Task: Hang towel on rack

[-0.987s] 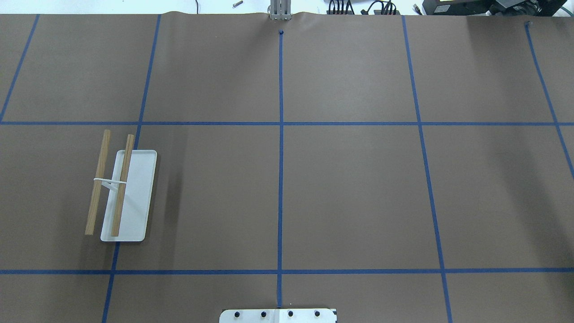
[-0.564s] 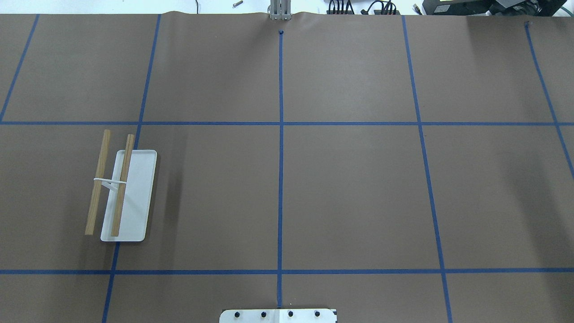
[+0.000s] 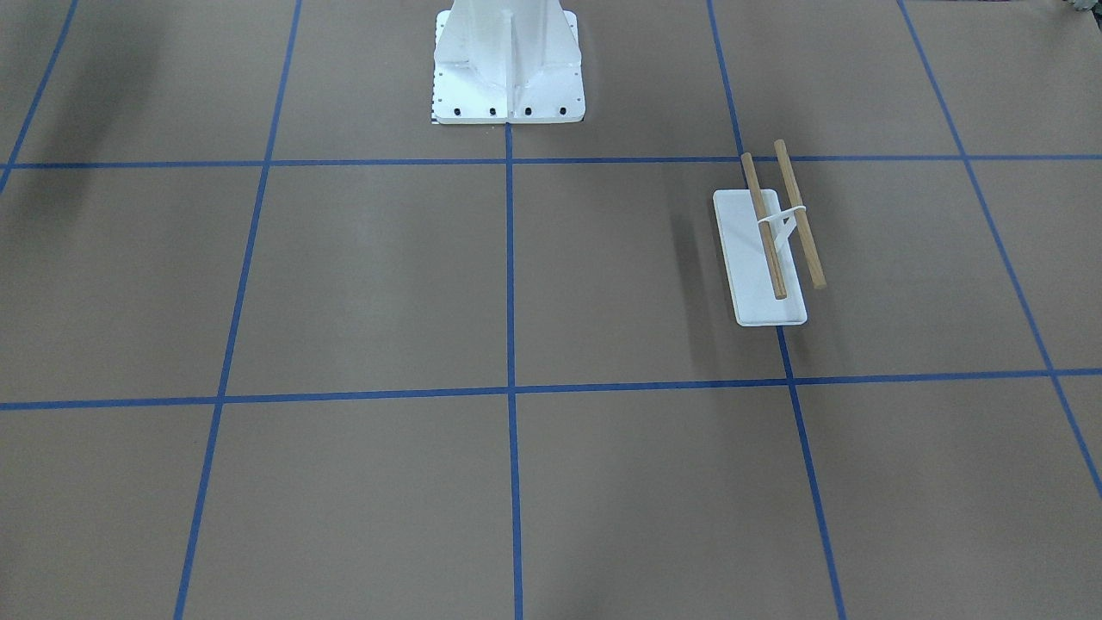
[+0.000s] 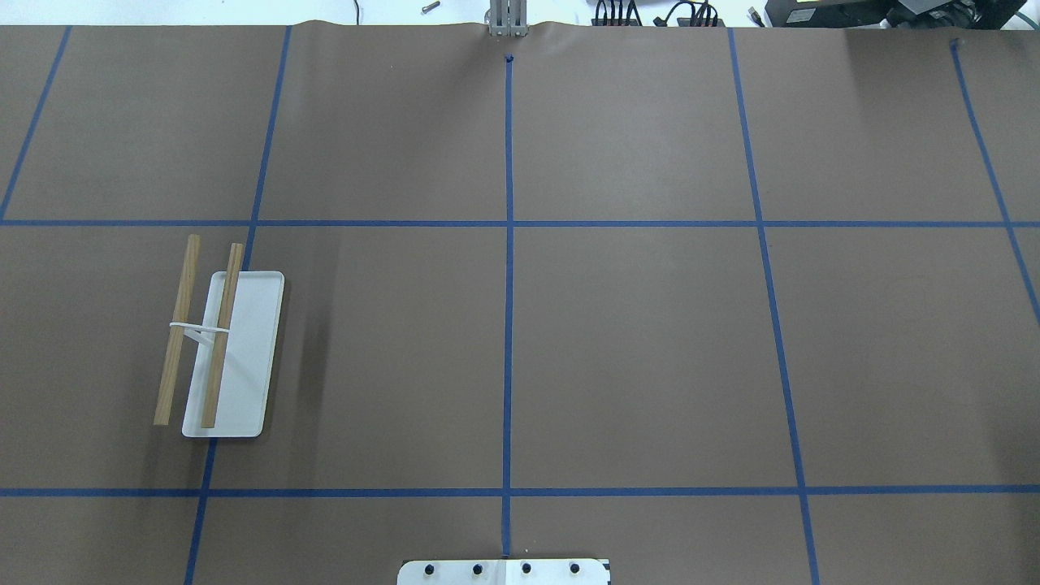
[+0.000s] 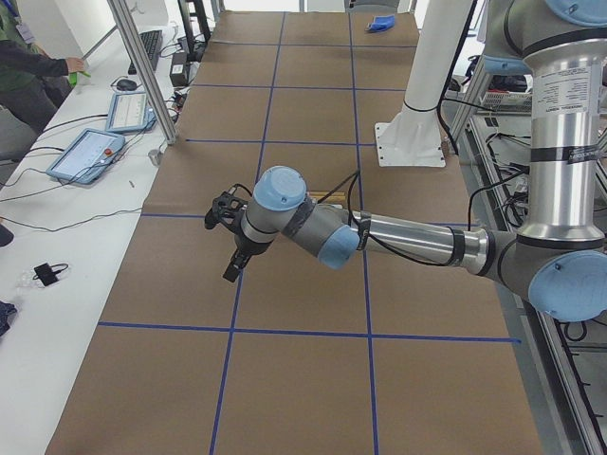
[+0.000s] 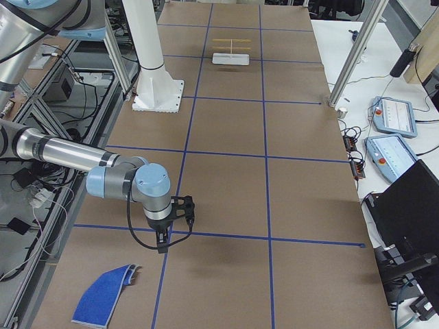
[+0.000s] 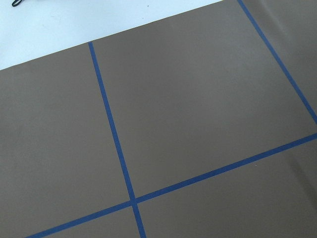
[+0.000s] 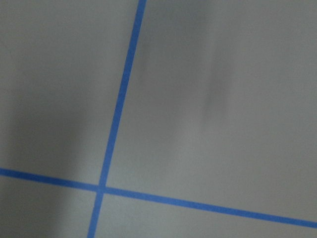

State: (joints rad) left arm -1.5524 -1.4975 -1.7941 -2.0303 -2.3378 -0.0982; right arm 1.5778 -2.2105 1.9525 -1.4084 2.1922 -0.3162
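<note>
Nothing on the table [image 4: 634,349] has moved in the overhead view. Only the soft shadow over its right part has faded. The rack [image 4: 219,341] stands where it did.

The rack sits on the robot's left half, in the middle row of the blue tape grid, with the near end of its white base over a tape line. In the front view the rack [image 3: 770,241] stands upright, its two dowels parallel and level above the base. The right-side view shows it small at the far end [image 6: 231,53].

The towel [image 6: 106,295] lies on the table at the robot's right end, on the side nearer the robot and well apart from the rack, with one corner curled up. From the left side it is a small blue patch at the far end [image 5: 382,22].

The right gripper [image 6: 163,241] points down above a tape line, near the towel but not touching it. The left gripper [image 5: 233,265] hangs over the table, tilted downward, near the rack's end of the table. Each shows only in a side view, so I cannot tell how far either is spread. Both wrist views show brown paper and a tape crossing, and the right one is blurred.

The white pedestal [image 3: 506,60] stands at the robot's edge on the centre line.
</note>
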